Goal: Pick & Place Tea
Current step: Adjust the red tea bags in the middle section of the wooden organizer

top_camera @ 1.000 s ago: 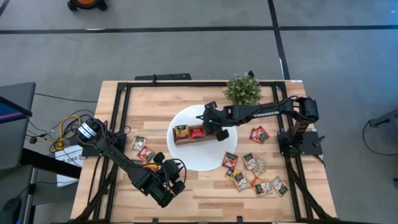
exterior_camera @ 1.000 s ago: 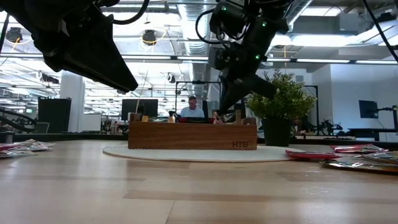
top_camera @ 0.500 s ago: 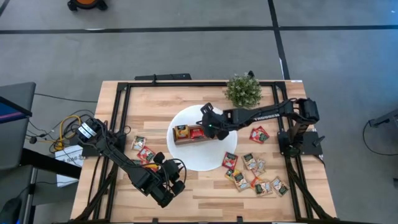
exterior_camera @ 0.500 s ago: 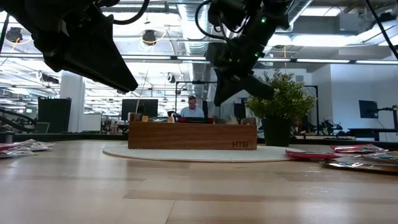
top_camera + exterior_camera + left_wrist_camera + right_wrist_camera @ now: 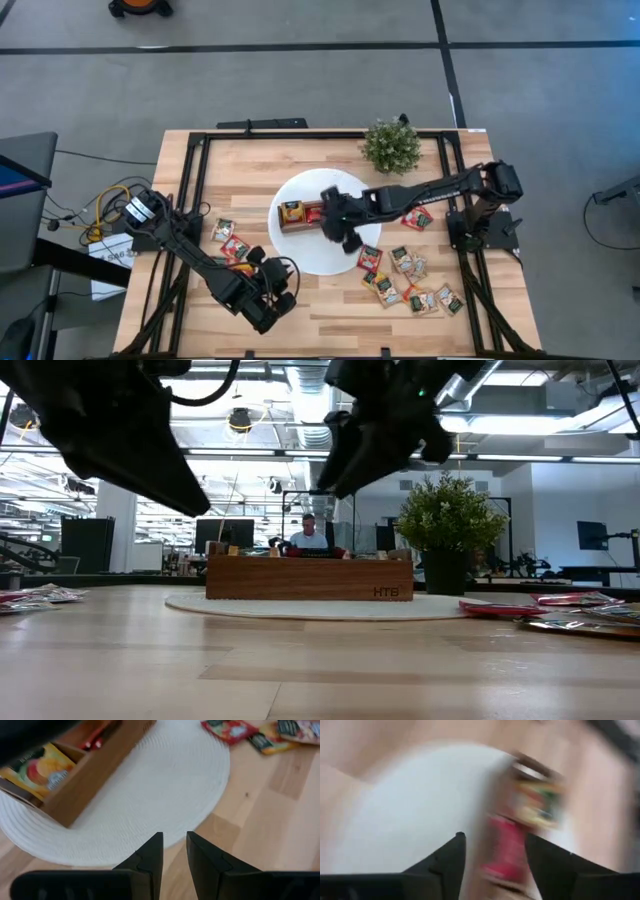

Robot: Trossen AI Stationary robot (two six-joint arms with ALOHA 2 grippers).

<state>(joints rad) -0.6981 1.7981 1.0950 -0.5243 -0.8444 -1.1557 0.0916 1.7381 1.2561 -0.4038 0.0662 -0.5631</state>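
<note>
High view: my left gripper (image 5: 283, 300) waits low over the table's (image 5: 330, 310) near left part, its fingers (image 5: 150, 857) a narrow gap apart with nothing between them. Just left of it lie a few tea sachets (image 5: 229, 240). In the middle, the white disc (image 5: 310, 255) carries the wooden box (image 5: 305, 214), which holds a yellow sachet (image 5: 291, 211) and a red sachet (image 5: 315, 211). My right gripper (image 5: 348, 238) hangs over the disc just beside the box's right end, its fingers (image 5: 451, 855) spread apart and empty. Farther right, the plant (image 5: 391, 146) stands at the far edge. More sachets (image 5: 410, 275) are scattered on the wood near my right arm's base.
</note>
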